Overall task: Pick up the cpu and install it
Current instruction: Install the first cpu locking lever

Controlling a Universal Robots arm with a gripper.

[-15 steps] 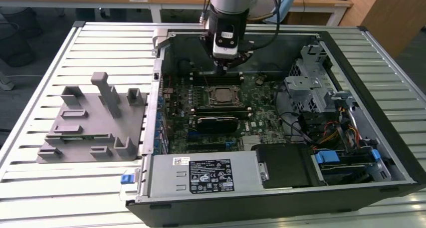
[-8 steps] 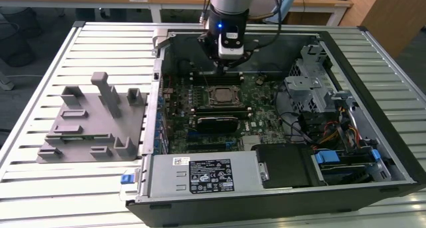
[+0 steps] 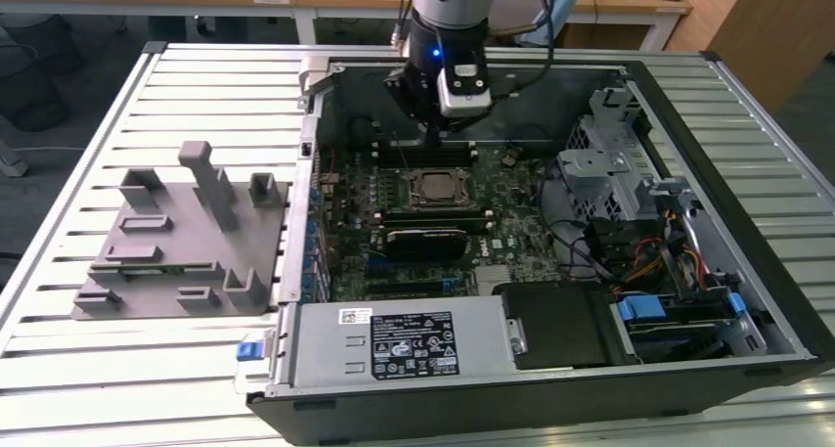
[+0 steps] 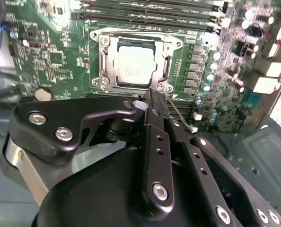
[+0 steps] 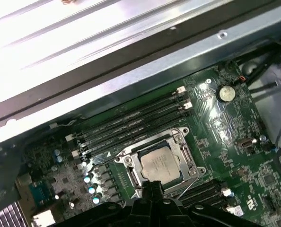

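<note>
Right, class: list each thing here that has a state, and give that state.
cpu: lying flat inside the socket frame, top bare.
claw: shut, holding nothing, near the socket frame.
computer case: lying flat, side open.

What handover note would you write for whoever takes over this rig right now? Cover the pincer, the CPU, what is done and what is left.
Pincer: shut, holding nothing, close to the edge of the socket frame.
CPU: lying flat inside the socket frame on the motherboard, silvery top facing up.
Done: the CPU is out of the pincer and sitting in its socket.
Left: I cannot tell whether the socket frame is clamped down over the CPU, so that needs checking.
</note>
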